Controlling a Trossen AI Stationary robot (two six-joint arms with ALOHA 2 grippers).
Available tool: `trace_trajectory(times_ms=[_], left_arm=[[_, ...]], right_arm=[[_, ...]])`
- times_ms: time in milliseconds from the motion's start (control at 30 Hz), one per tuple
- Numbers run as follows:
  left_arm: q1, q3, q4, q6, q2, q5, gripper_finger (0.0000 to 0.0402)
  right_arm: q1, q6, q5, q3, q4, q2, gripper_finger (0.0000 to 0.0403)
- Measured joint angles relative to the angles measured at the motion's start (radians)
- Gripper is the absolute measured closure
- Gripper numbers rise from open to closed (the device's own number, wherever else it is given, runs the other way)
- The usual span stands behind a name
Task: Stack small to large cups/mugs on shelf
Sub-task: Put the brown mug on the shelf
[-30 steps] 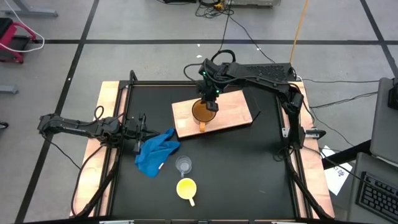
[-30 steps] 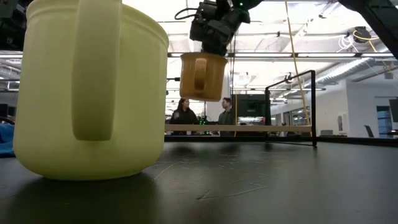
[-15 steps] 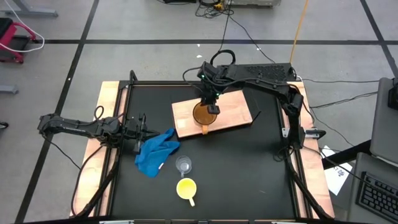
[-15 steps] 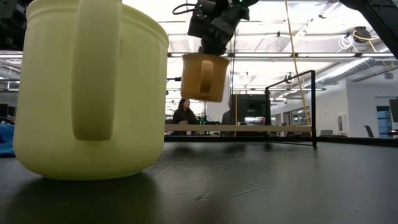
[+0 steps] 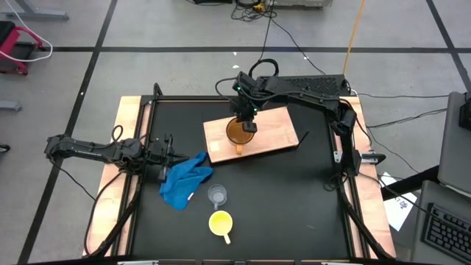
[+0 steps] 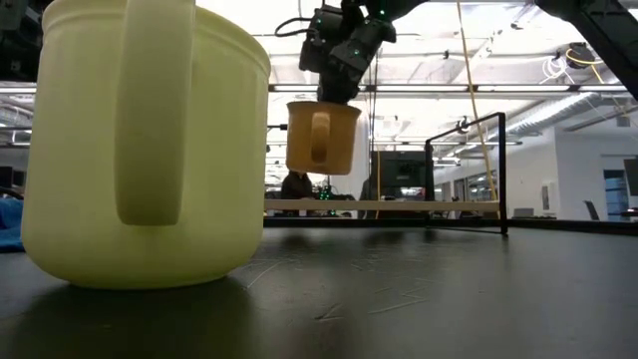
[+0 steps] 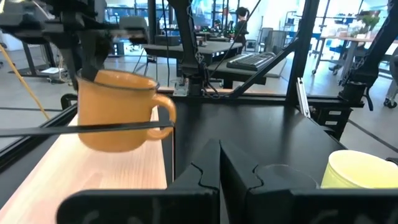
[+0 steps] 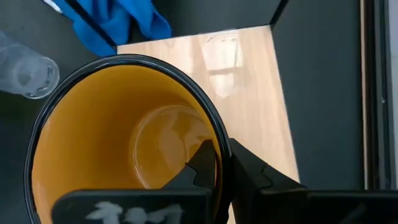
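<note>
The orange-brown mug point(image 5: 237, 132) hangs over the light-wood shelf point(image 5: 276, 129), with my right gripper point(image 5: 248, 112) shut on it; the low view shows the mug point(image 6: 321, 138) well above the shelf point(image 6: 399, 206). The yellow mug point(image 5: 221, 222) stands on its base near the table's near edge, with the small clear cup point(image 5: 216, 194) just beyond it. My left gripper point(image 5: 172, 153) waits shut at the table's left side, beside the blue cloth point(image 5: 185, 180). My right gripper pinches the mug's rim point(image 8: 214, 134) on the side away from the handle, one finger inside the mug and one outside. The fingers slant down from the table's far right. The mug hangs close to upright, clear of the shelf, its handle point(image 6: 318, 138) toward the near edge.
The shelf lies at the far middle of the black tabletop point(image 5: 294, 191), with bare wood to the right of the mug. A black frame post point(image 6: 502, 175) stands at the table's edge. People stand in the room beyond the table.
The orange-brown mug has rocked in my right gripper's hold: it tilted half a second ago and hangs close to upright again, a little lower over the shelf.
</note>
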Motion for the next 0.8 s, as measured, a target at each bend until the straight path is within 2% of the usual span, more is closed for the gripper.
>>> trace_trajectory(times_ms=[800], left_arm=[[0.0,0.0,-0.018,-0.001,0.0,0.0,0.0398]], right_arm=[[0.002,-0.002,-0.03,-0.082,0.061,0.0,0.0392]])
